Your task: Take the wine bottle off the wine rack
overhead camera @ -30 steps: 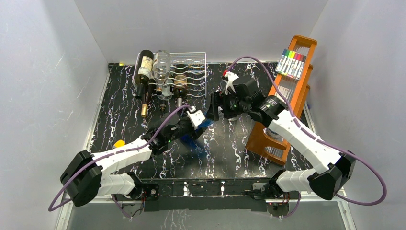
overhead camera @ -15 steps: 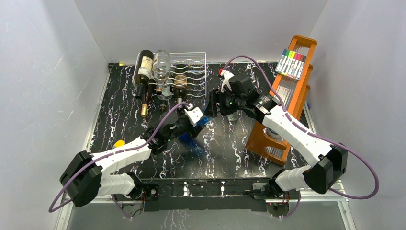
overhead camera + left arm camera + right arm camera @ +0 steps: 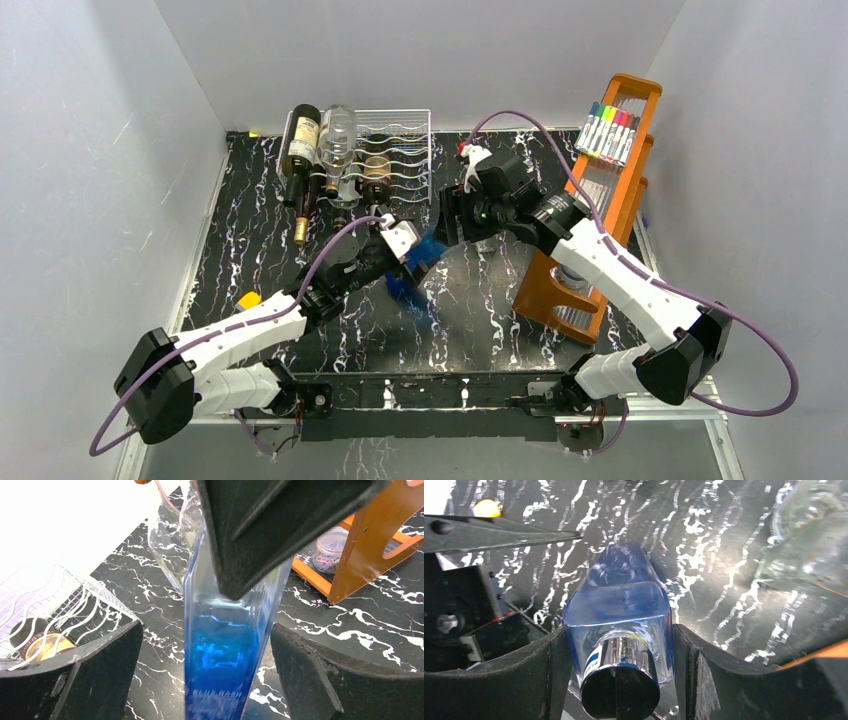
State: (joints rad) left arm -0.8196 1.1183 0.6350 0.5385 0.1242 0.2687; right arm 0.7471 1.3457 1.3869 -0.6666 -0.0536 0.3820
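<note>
A blue wine bottle (image 3: 405,287) hangs over the middle of the table, off the silver wire wine rack (image 3: 405,150) at the back. My right gripper (image 3: 445,225) is shut on the bottle's shoulders (image 3: 621,625), just behind its chrome cap (image 3: 620,690). The left gripper (image 3: 410,250) is open around the blue body (image 3: 225,655), with a gap between the glass and each finger (image 3: 75,680). The right gripper's dark finger (image 3: 265,530) crosses the top of the left wrist view.
A dark wine bottle (image 3: 300,150), a clear bottle (image 3: 338,140) and a third bottle (image 3: 377,175) lie in the rack. A tall orange wooden rack (image 3: 590,220) with markers (image 3: 607,132) stands right. A jar of paperclips (image 3: 327,555) sits at its foot. A yellow object (image 3: 249,299) lies front left.
The right gripper moved in and shut on the blue bottle's top. The left gripper's jaws then sprang open off the bottle's body.
</note>
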